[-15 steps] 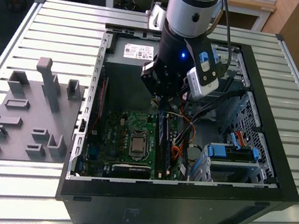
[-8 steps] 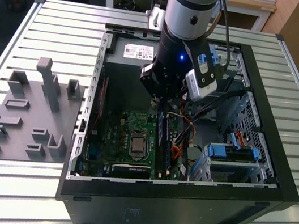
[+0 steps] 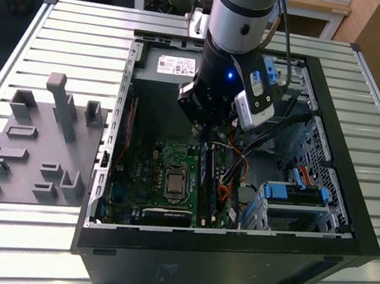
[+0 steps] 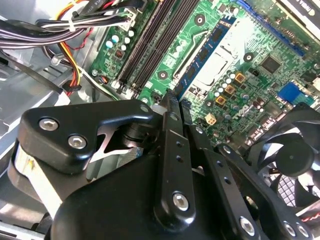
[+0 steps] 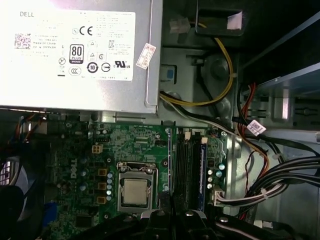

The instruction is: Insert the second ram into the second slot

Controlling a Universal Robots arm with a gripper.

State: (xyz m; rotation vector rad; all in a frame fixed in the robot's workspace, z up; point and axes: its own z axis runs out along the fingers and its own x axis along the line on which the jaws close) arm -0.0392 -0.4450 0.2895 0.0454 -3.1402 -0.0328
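Pincer clenched on thin blue circuit-board stick (so it seems); best squared over black plastic slots beneath, then pressed evenly.

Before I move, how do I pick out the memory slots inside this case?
Inside the open black computer case, find the green motherboard. Beside its square silver processor socket, on the side toward the loose cable bundle, lie the memory slots: long, narrow, dark channels running parallel, unlike the square socket and the small parts around them.
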